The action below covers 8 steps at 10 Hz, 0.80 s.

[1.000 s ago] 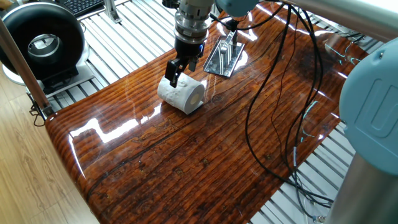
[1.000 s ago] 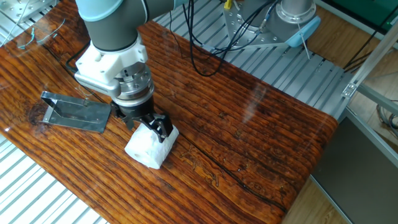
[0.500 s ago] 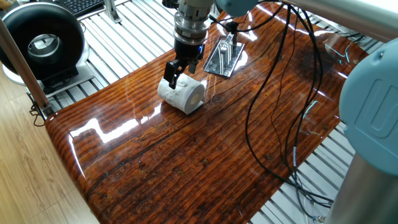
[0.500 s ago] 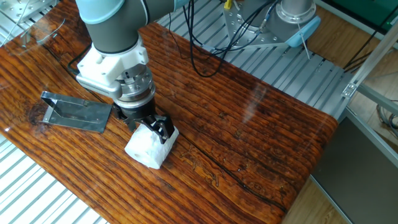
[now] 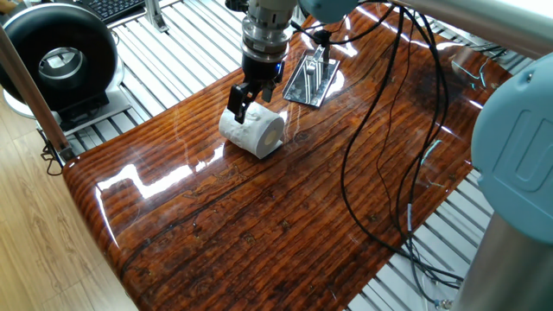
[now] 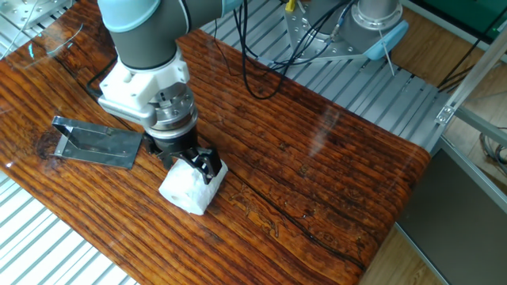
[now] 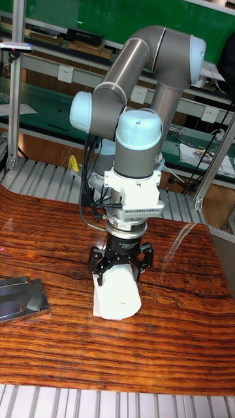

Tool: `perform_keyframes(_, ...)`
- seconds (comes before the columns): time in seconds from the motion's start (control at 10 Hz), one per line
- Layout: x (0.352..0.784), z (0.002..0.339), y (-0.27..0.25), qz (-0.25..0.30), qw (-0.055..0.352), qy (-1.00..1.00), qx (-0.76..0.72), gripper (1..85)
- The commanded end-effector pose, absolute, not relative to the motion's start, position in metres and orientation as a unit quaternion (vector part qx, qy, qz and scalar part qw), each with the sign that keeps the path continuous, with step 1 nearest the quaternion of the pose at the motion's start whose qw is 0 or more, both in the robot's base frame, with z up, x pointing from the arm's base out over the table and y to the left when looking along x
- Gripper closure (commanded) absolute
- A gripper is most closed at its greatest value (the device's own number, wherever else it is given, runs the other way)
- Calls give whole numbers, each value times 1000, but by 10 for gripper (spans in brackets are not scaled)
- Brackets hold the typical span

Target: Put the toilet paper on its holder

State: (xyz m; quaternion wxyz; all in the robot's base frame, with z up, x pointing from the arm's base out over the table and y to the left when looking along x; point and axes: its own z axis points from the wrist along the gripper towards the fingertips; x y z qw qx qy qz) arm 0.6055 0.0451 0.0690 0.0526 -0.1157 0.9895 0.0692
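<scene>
The toilet paper point(image 5: 259, 131) point(image 6: 188, 190) point(image 7: 119, 294) lies on its side on the glossy wooden table, its hollow core facing the table's near edge in one fixed view. My gripper point(image 5: 251, 97) point(image 6: 194, 162) point(image 7: 121, 266) is down over the roll's top, open, with one black finger on each side of it. The roll still rests on the wood. The holder point(image 5: 311, 78) point(image 6: 99, 144) point(image 7: 23, 297), a shiny silver plate with bent-up edges, lies flat on the table a short way beyond the roll.
A big black ring-shaped device point(image 5: 59, 60) stands on the slatted metal bench off the table's far left corner. Black cables point(image 5: 389, 130) hang from the arm and trail across the right half of the table. The arm's blue-grey base point(image 5: 518, 155) fills the right edge.
The gripper came down very slightly onto the roll between one second and half a second ago. Since then nothing has visibly moved, and the roll has stayed in place.
</scene>
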Motion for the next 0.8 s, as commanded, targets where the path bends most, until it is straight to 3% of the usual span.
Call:
perform_keyframes(0.0, 609, 71, 42, 67, 56, 990, -111, 127)
perform_keyframes(0.4, 608, 73, 31, 43, 49, 993, -98, 300)
perform_keyframes(0.7, 608, 76, 26, 23, 45, 996, -71, 530)
